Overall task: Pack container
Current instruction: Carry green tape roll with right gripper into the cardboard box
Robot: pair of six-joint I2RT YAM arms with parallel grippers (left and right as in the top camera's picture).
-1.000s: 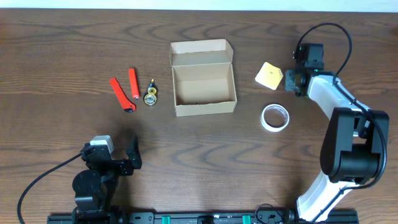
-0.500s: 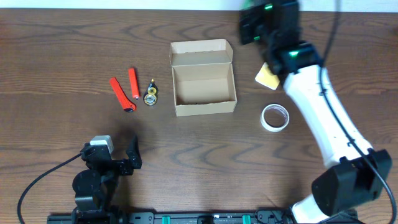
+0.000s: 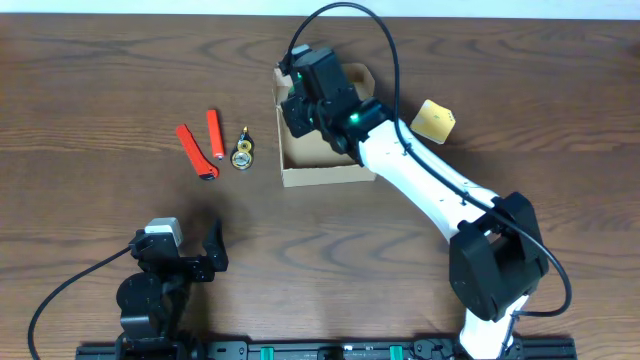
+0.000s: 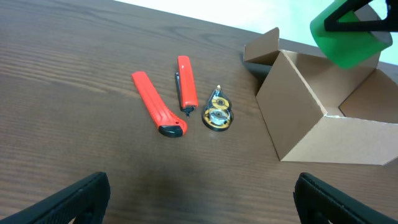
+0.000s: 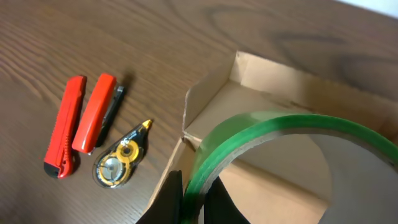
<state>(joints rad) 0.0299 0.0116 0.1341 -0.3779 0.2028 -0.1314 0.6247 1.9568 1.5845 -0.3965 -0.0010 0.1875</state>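
Open tan cardboard box (image 3: pixel 330 174) lies beneath the right gripper (image 5: pixel 193 200), which clasps a glossy green tape ring (image 5: pixel 273 121); left gripper (image 4: pixel 202 196) spread wide, near left, well apart.

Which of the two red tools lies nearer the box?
The shorter one, beside the tape dispenser. The longer one, with the black end, lies further left, away from the box.

- right arm (image 3: pixel 430 185) is stretched way out across the table toward the far left, wrist tipped down
- right gripper (image 5: pixel 194 198) is pinched onto the rim of a green tape roll (image 5: pixel 267 121)
- left arm (image 3: pixel 150 285) sits folded up at the near edge, with the left gripper (image 4: pixel 200 198) spread wide
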